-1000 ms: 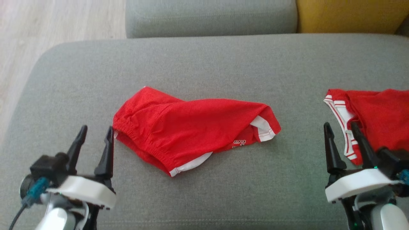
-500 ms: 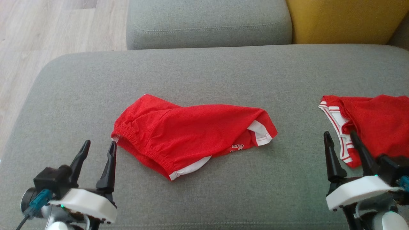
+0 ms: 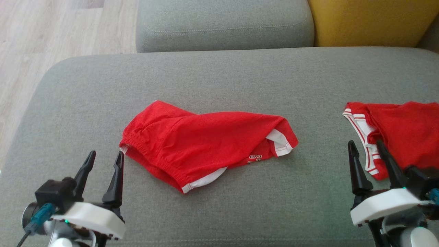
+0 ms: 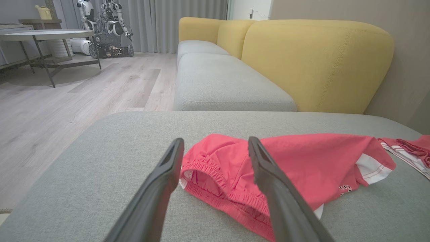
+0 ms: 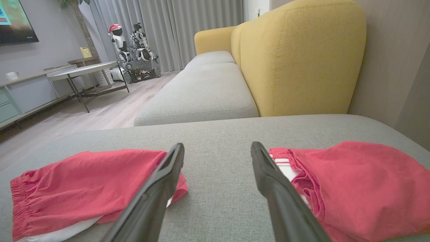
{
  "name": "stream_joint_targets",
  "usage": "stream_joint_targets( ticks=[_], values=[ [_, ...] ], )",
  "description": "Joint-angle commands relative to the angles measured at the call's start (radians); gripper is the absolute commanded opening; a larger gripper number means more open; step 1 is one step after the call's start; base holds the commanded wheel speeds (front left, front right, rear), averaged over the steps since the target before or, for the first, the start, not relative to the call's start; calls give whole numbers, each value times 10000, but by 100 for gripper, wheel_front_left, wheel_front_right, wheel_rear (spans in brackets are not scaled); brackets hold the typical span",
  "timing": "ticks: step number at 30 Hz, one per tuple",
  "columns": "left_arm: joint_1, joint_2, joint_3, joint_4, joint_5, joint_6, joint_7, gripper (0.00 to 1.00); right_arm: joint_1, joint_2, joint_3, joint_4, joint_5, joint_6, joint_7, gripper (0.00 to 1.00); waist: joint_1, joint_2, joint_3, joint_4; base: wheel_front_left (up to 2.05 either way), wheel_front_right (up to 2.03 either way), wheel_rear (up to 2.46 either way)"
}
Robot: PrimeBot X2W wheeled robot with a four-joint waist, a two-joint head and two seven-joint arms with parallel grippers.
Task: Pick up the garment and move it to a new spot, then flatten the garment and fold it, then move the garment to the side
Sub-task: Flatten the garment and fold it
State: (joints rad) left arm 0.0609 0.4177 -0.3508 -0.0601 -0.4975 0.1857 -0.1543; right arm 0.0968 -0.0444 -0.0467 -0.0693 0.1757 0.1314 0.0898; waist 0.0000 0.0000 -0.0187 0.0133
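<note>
A red garment (image 3: 205,144) with white trim and an elastic waistband lies crumpled in the middle of the grey sofa cushion (image 3: 219,79). My left gripper (image 3: 106,153) hovers open just left of its waistband, with nothing between the fingers. In the left wrist view the left gripper (image 4: 215,141) points at the waistband of the garment (image 4: 302,161), apart from it. My right gripper (image 3: 364,142) stands open at the lower right, empty. In the right wrist view the right gripper (image 5: 217,145) has the garment (image 5: 84,178) to its left.
A second red garment (image 3: 404,137) with white stripes lies at the cushion's right edge, beside my right fingers, also in the right wrist view (image 5: 362,181). Behind are another grey cushion (image 3: 223,24) and a yellow sofa back (image 3: 374,20). Wooden floor (image 3: 41,41) lies left.
The head camera tilted a little at first, so the whole picture slid down. Garments and both open grippers keep their places.
</note>
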Motion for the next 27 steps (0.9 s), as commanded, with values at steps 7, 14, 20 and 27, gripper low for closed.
stream_joint_targets(
  ticks=[7,14,20,27],
  values=[
    [-435,259,355,-293,-37,85,-78,100,-315,-58,176,-419,-45,-7,50,100,0,0,27,-7,0,0,0],
    [-740,86,-34,-253,-128,-227,83,100,-378,-58,173,-471,-24,-7,58,100,0,0,228,14,0,0,0],
    [-1366,-500,-1016,548,-498,-1082,695,100,-601,-58,367,-495,15,-7,24,100,0,0,736,-97,0,0,0],
    [-1744,-1193,-1695,2200,-1147,-1875,1223,100,-873,-58,500,-418,43,-7,-65,100,0,0,1216,-388,0,0,0]
  ],
)
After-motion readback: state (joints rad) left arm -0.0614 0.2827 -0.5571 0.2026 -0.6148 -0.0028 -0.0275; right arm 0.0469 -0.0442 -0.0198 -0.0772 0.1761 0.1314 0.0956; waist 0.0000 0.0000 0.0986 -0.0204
